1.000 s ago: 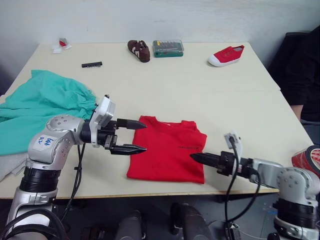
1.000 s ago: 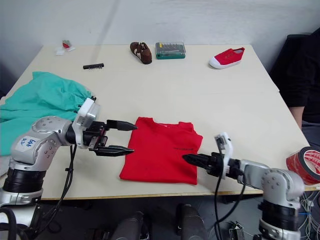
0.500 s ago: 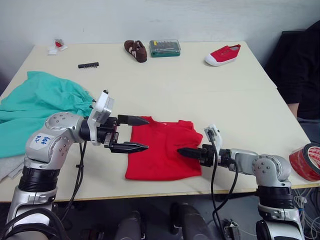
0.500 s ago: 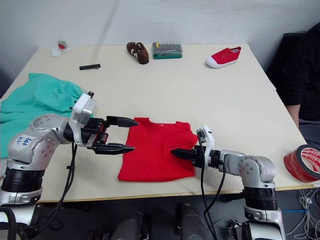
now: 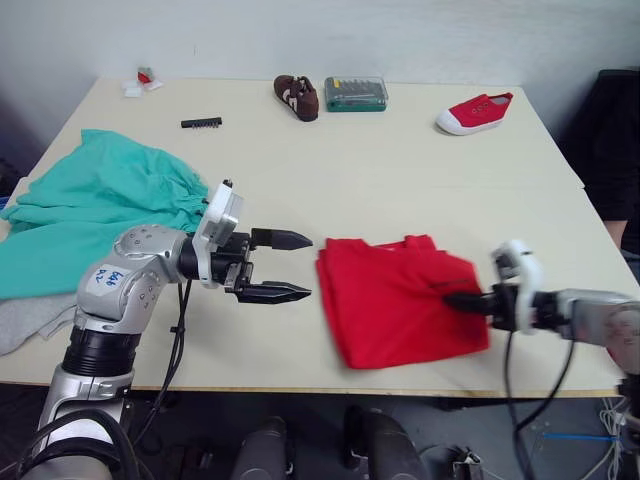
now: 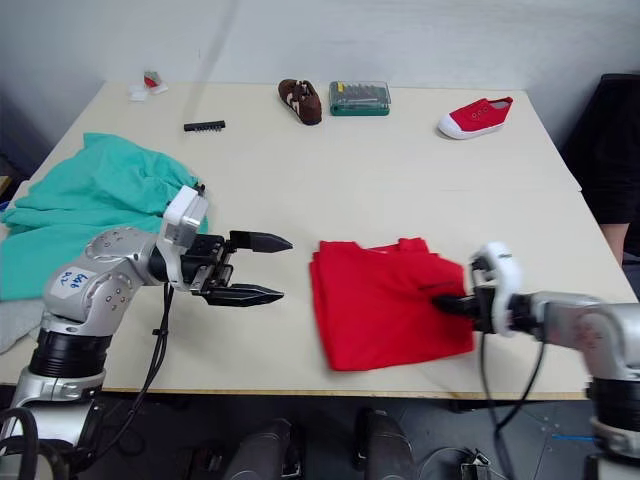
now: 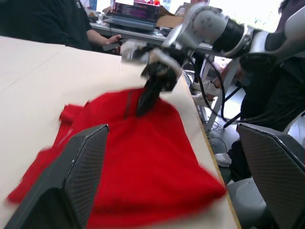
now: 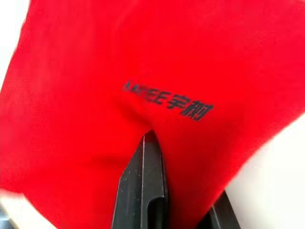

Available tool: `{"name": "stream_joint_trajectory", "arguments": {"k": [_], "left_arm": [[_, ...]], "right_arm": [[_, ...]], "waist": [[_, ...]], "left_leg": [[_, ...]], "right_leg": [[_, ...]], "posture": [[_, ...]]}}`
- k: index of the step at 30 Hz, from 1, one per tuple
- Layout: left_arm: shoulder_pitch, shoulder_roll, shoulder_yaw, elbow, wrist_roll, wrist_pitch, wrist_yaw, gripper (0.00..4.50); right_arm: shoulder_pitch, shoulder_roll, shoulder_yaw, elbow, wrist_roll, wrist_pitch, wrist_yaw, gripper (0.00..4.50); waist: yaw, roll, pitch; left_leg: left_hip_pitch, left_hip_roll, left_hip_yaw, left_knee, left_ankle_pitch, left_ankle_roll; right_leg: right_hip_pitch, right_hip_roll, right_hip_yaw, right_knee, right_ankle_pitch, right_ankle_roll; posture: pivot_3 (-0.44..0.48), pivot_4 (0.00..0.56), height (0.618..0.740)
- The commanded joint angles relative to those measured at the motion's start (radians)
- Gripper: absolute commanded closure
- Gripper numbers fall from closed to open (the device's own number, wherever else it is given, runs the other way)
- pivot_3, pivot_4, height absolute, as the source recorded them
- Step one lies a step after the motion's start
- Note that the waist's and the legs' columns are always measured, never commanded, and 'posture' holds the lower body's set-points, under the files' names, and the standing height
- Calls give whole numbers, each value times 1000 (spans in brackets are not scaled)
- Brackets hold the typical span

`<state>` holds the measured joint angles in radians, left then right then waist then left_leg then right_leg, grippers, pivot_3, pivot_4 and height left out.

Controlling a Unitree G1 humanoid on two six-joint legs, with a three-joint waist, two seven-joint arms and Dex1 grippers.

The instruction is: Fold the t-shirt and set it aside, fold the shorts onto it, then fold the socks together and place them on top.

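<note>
The red t-shirt [image 5: 395,300] lies folded near the table's front edge, right of centre. My right gripper [image 5: 455,298] is shut on its right side, pinching a ridge of cloth just under the dark print [image 8: 167,100]. My left gripper [image 5: 305,265] is open and holds nothing; it hovers a little left of the t-shirt, pointing at it and clear of the cloth. The teal shorts [image 5: 95,205] lie bunched at the left of the table. Light grey cloth, apparently the socks [image 5: 20,325], shows from under the shorts at the left edge.
Along the far edge sit a brown shoe [image 5: 297,97], a green case [image 5: 355,93], a red sneaker [image 5: 474,112], a black bit strip [image 5: 201,123] and a small red-and-white item [image 5: 140,82]. A person in dark clothes [image 5: 620,150] is at the right.
My right gripper shut on the t-shirt's right side and dragged it to the right, away from the left gripper. The left gripper stayed open. The camera shifted.
</note>
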<state>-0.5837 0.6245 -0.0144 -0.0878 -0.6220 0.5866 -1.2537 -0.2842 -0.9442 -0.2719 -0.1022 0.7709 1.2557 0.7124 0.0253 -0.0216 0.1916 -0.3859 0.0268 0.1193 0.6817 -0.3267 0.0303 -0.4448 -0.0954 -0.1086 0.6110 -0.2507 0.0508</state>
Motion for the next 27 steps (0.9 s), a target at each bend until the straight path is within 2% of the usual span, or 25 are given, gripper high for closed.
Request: {"name": "stream_joint_trajectory", "arguments": {"k": [1,4,8,12,18,21,27], "left_arm": [[-19,-18,3,0,1,-28,8,0],[-20,-39,-7,6,7,-41,16,0],[-25,-49,-21,18,24,-64,15,0],[-39,-51,-18,28,30,-71,17,0],[-45,-47,-16,38,39,-82,13,0],[-51,-47,-15,43,39,-82,12,0],[-55,-33,-8,49,42,-87,6,0]], "right_arm": [[55,-123,-44,94,-74,-91,86,4475],[88,-204,-26,248,-154,-191,145,4475],[65,-183,13,358,-218,-258,150,4475],[96,-177,17,400,-262,-295,149,4475],[158,-165,-83,368,-222,-283,163,4475],[186,-167,-144,281,-173,-232,188,3774],[276,-236,-334,190,-168,-247,244,1630]], "waist": [[0,0,0],[-1,0,0],[-6,0,0],[-4,0,0],[6,0,0],[4,0,0],[1,2,0]], "left_leg": [[0,0,0,0,0,0],[-1,0,1,0,0,0],[-1,0,3,1,1,1],[0,0,2,1,3,-1],[0,-1,0,1,5,0],[-1,-2,0,1,4,0],[-1,-1,0,1,5,0]], "right_leg": [[0,1,0,-1,0,0],[0,1,-1,-2,0,0],[0,1,1,-2,1,2],[0,1,1,0,1,2],[1,-1,0,-1,3,2],[1,-1,0,-1,3,3],[1,0,0,-1,3,3]], "posture": [[0,150,740],[0,150,740],[0,150,740],[0,150,740],[0,150,740],[0,150,740],[0,150,740]]}}
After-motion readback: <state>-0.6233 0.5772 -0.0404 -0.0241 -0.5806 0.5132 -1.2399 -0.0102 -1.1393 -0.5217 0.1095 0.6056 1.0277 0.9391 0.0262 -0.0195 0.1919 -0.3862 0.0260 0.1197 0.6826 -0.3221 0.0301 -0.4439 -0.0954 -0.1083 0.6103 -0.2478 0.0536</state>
